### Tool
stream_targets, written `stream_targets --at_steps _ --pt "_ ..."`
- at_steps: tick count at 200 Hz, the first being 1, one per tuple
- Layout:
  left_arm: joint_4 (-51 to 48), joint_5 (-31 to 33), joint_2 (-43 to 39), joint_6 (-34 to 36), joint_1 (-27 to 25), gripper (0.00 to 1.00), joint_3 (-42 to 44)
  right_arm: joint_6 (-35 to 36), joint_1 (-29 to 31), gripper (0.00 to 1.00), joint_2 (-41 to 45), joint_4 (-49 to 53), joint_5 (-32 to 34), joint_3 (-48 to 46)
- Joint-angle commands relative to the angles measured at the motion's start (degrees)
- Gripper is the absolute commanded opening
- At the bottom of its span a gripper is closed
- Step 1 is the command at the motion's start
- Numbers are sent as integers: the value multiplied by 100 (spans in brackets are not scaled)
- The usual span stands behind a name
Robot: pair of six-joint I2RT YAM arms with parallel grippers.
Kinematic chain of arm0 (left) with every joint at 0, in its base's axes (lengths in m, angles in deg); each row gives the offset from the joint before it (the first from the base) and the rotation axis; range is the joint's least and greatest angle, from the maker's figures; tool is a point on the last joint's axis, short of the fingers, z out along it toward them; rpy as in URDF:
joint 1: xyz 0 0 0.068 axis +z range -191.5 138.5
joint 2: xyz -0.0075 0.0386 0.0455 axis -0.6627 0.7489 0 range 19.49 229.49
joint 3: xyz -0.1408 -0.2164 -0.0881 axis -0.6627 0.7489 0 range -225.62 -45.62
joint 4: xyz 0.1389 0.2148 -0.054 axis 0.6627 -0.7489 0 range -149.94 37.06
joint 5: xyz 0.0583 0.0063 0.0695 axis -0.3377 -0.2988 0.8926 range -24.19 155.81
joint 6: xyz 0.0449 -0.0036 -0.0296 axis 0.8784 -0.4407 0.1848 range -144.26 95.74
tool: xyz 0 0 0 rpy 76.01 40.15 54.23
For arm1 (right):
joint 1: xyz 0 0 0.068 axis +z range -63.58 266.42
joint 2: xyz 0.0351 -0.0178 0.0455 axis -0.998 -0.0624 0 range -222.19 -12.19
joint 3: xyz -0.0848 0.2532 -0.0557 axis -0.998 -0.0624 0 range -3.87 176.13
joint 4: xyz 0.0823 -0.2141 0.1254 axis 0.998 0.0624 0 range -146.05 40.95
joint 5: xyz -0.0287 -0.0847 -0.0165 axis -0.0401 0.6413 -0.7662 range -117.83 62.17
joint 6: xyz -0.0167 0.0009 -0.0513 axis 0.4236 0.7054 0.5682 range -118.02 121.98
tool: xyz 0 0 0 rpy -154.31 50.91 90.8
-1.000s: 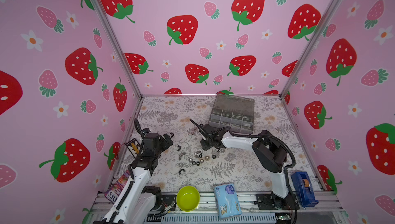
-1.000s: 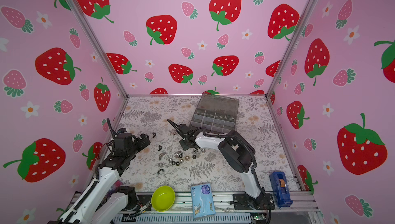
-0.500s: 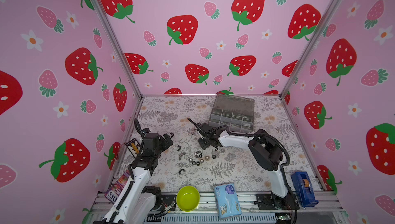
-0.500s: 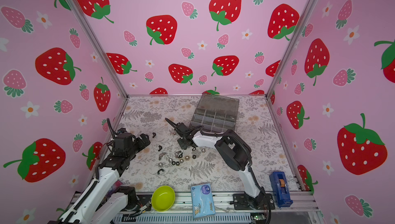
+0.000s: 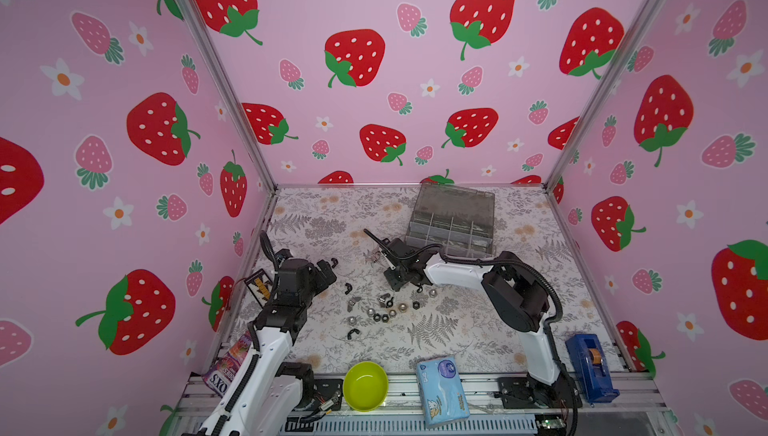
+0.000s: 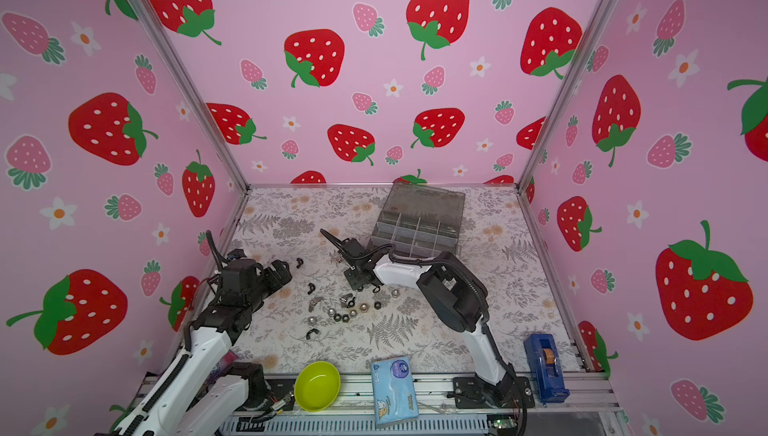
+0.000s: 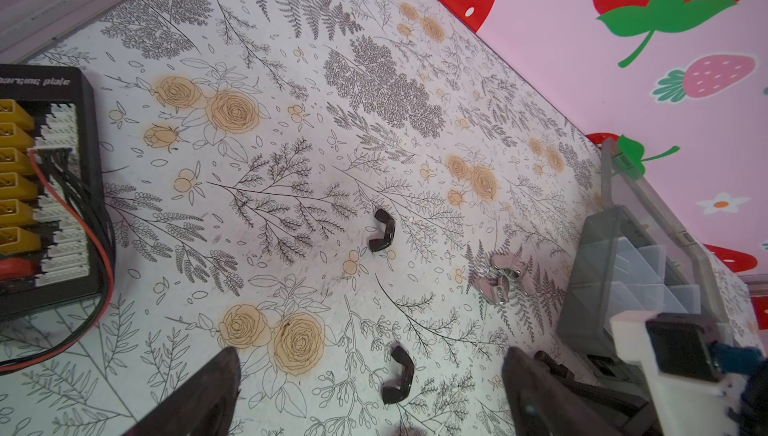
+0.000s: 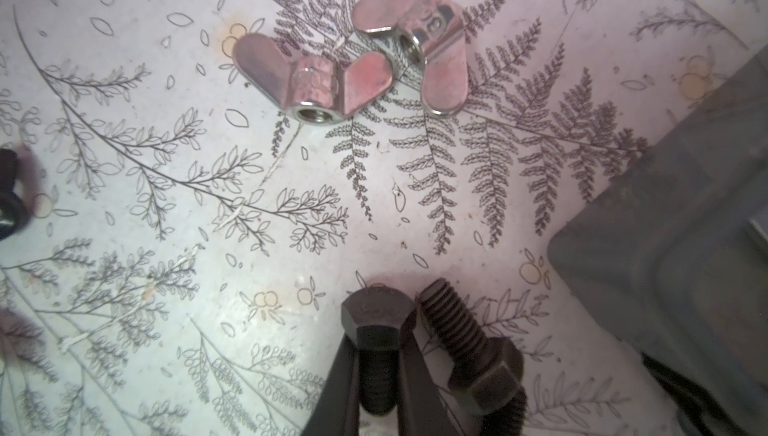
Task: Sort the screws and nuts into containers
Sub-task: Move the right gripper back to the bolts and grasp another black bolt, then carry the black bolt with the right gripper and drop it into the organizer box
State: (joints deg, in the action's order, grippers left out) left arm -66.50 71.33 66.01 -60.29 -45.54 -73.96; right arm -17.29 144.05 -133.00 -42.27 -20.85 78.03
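Though open, box (image 5: 453, 221) (smoky) obscures contents.

Right wrist view: the black screw (image 8: 376, 317) shank is partly covered by the fingers (image 8: 340, 384) of the right hand (image 8: 377, 342). Only one corner of the organizer box (image 8: 665, 226) is shown. A black piece (image 8: 8, 197) at the edge is blurred and cropped. In both top views the loose pieces (image 5: 382, 317) (image 6: 344, 317) are too small to be classified.

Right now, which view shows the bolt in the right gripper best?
The right wrist view: the bolt is close and sharp, clamped in the right gripper. In both top views it cannot be made out; the left wrist view shows nothing clear.
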Motion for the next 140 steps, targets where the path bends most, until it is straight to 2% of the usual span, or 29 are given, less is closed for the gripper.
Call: stream_targets --at_steps 1,80,140 --pt "-28 98 -105 8 -16 99 -111 -22 37 0 106 292 -74 -67" --pt "-231 221 -127 42 -19 99 -174 -300 40 0 957 328 -5 -334" --pt "-326 213 -128 39 -16 99 -258 -505 -106 0 1914 336 516 -803"
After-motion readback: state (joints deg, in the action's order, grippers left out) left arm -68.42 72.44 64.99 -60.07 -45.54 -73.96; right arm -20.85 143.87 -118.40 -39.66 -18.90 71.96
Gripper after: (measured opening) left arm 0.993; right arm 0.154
